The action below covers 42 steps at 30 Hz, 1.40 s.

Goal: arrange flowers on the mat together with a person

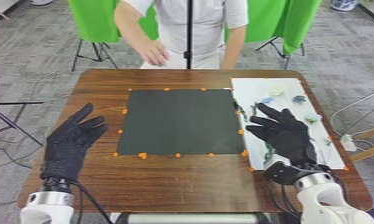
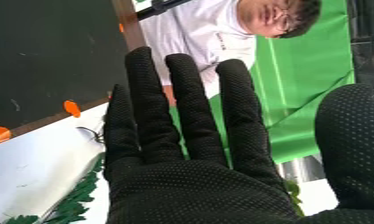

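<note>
Flowers, several, cut stems or imitations, laid on the white sheet (image 1: 254,86) at the right side of the brown table (image 1: 192,187); among them a pale yellowish bloom (image 1: 276,92), a light blue bloom (image 1: 268,100), a grey-blue bloom (image 1: 299,99) and a whitish one (image 1: 313,118); also dark green foliage (image 2: 77,196), toothed along the edge, flat on the sheet. Mat (image 1: 179,122), dark, edged with orange tabs, beside the sheet; no flower on it, so the arranging seems at its start. Right hand (image 1: 288,140), black glove, open, fingers extended and parted, above the sheet, holding nothing; left hand (image 1: 70,142), likewise open and holding nothing, at the table's left side. Handling, as judged: weight slight; stems probably thin and springy, apt to roll or turn under dotted glove fabric; blooms soft, easily crushed or bent; leaves pliant, liable to snag on a neighbouring stem. Recommended hold: thumb against fingers at mid-stem, below the head and clear of the leaves; pressure light but firm enough to stop twisting; lift one piece straight up, so that its neighbours stay put; lower it stem and head together onto the mat.
</note>
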Motion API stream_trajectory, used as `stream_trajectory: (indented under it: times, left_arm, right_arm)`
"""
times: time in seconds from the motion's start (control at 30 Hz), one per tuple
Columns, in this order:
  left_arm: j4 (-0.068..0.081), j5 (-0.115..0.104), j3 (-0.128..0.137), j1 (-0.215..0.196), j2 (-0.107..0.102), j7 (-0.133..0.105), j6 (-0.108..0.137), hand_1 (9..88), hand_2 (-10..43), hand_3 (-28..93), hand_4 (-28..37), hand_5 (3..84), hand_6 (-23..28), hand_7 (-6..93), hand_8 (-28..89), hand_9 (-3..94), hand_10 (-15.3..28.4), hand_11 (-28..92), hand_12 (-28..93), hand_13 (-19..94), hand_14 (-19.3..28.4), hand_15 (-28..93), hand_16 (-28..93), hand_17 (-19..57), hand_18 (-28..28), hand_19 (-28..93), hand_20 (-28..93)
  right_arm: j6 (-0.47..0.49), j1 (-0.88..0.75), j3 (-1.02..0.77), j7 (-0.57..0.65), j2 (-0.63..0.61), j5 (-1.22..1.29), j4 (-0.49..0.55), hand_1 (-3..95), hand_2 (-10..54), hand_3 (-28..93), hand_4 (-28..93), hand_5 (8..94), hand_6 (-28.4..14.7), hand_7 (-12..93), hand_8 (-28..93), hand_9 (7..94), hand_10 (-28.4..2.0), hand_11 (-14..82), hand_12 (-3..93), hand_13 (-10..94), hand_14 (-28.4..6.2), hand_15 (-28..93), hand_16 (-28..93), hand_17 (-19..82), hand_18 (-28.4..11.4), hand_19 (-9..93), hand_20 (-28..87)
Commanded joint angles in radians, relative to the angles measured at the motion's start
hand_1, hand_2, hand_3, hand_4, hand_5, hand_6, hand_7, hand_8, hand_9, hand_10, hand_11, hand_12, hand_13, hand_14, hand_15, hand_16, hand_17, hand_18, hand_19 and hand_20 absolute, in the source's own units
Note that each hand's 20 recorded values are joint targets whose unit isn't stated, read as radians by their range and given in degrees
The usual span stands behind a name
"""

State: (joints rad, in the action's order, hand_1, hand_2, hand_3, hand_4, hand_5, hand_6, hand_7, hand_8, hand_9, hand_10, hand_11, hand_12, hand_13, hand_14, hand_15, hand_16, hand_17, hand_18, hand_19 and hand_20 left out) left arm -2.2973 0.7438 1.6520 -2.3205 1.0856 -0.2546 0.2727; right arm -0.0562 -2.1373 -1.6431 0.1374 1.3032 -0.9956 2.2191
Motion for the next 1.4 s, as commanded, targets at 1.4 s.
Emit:
stream_trajectory:
  times: [1.4]
  left_arm:
    - [-0.002, -0.006, -0.005, -0.008, 0.003, 0.001, 0.005, 24.0, 7.5, 76, -22.5, 41.1, 10.7, 8.0, -7, 41.3, 21.5, 28, 12, 30, 27.7, 58, -8, -4.1, 25.0, 59, 15]
  right_arm:
    - [-0.01, -0.01, 0.0, 0.003, 0.003, -0.001, 0.008, 15.1, 9.6, 75, -27, 47.3, 0.2, 15, -14, 50.8, -16.4, 14.1, 13.7, 40, -18.7, 34, 14, 5, -18.7, 38, 20]
